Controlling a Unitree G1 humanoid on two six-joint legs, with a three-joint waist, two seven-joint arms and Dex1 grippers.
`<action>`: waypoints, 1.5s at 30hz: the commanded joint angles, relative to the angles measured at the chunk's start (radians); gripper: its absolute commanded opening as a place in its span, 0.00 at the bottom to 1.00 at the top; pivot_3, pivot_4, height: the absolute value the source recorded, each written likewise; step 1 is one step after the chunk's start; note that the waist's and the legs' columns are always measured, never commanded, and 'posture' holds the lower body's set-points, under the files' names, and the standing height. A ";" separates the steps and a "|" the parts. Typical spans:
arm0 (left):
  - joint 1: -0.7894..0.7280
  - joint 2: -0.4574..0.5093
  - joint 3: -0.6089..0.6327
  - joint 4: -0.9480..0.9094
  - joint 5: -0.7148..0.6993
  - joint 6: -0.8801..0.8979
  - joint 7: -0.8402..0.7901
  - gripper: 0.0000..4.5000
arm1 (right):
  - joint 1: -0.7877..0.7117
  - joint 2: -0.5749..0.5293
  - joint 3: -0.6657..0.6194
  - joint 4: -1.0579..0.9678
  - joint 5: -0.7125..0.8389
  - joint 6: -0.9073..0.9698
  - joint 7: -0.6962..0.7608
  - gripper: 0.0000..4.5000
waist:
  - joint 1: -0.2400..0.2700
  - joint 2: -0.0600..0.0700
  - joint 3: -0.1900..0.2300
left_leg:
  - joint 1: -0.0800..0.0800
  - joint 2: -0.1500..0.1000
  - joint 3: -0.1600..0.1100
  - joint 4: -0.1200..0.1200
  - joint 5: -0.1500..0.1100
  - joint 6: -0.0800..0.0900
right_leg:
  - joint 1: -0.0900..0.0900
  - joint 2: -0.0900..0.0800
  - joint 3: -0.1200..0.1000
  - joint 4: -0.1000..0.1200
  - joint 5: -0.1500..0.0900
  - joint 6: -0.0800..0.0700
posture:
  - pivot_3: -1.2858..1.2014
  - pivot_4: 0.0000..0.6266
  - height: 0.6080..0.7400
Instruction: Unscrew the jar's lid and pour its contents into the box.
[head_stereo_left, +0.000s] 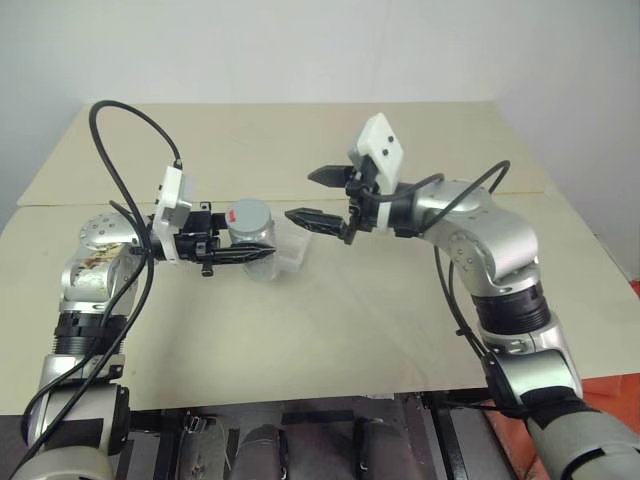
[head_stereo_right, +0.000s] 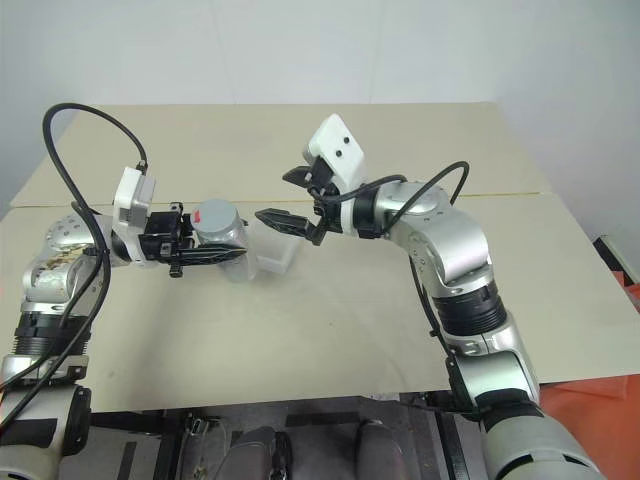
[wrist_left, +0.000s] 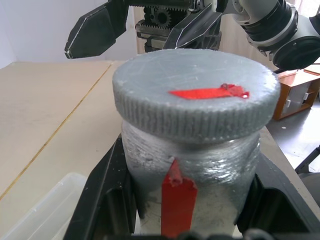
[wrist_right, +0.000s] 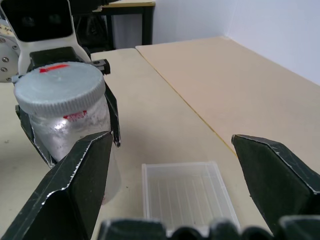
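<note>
Two grippers were up at mid-frame in the left eye view: left gripper (head_stereo_left: 243, 256) was clamped on the jar (head_stereo_left: 251, 236), held upright above the table (head_stereo_left: 330, 330), lid (head_stereo_left: 248, 213) still on with its red mark up. Right gripper (head_stereo_left: 318, 196) stood wide open and empty, just right of the jar, fingers pointed toward it, not touching. Box (head_stereo_left: 291, 250) sat on the table right behind and beside the jar, under the right gripper's lower finger; looked empty in the right wrist view. Contents couldn't be made out through the jar wall. Step in hand looked like the unscrew, not yet started. Next move likely needed the right gripper to straddle the lid, close on its ribbed rim and twist. Table was pale beige board with a seam across it; plain white wall behind.
</note>
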 joint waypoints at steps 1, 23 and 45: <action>-0.024 0.001 0.017 0.002 -0.002 -0.026 0.000 0.45 | 0.009 -0.022 -0.061 -0.099 0.097 0.044 0.061 0.98 | 0.002 0.000 0.000 | 0.000 0.000 0.000 0.000 0.000 0.000 | 0.000 0.000 0.000 0.000 0.000 0.000 | 0.52 0.24 1.00; -0.047 -0.048 -0.019 0.028 0.022 -0.065 -0.040 0.45 | -0.046 0.130 0.052 -0.127 0.073 0.055 -0.030 0.98 | 0.001 0.000 0.000 | 0.000 0.000 0.000 0.000 0.000 0.000 | 0.000 0.000 0.000 0.000 0.000 0.000 | 0.52 0.24 1.00; -0.036 -0.048 -0.017 0.014 0.020 -0.063 -0.036 0.45 | -0.089 0.128 0.094 -0.107 0.042 0.109 -0.003 0.86 | 0.000 0.000 0.000 | 0.000 0.000 0.000 0.000 0.000 0.000 | 0.000 0.000 0.000 0.001 0.000 0.000 | 0.52 0.24 1.00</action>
